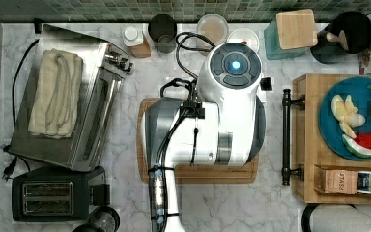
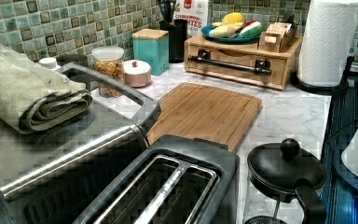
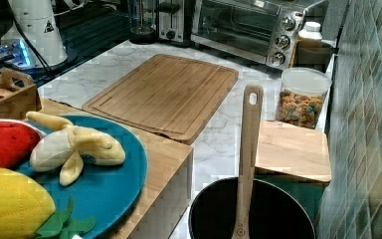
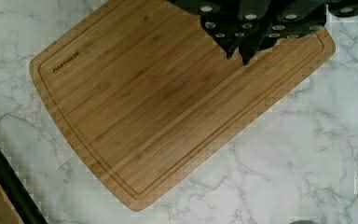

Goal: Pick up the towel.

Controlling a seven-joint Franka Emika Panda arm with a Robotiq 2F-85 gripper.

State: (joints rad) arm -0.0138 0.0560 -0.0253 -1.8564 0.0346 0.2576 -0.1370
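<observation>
The towel (image 1: 55, 93) lay folded on top of the toaster oven (image 1: 89, 130), at the top view's left. The gripper (image 4: 245, 51) hung well apart from it, above the cutting board (image 4: 158, 107), its fingers close together, holding nothing.

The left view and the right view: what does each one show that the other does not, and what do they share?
The left view alone has the towel, folded on top of the toaster oven, and the paper towel roll. The right view alone has the wooden spoon standing in a black container, and the oven's knobs. Both share the bare cutting board, the cereal jar and the blue fruit plate.
</observation>
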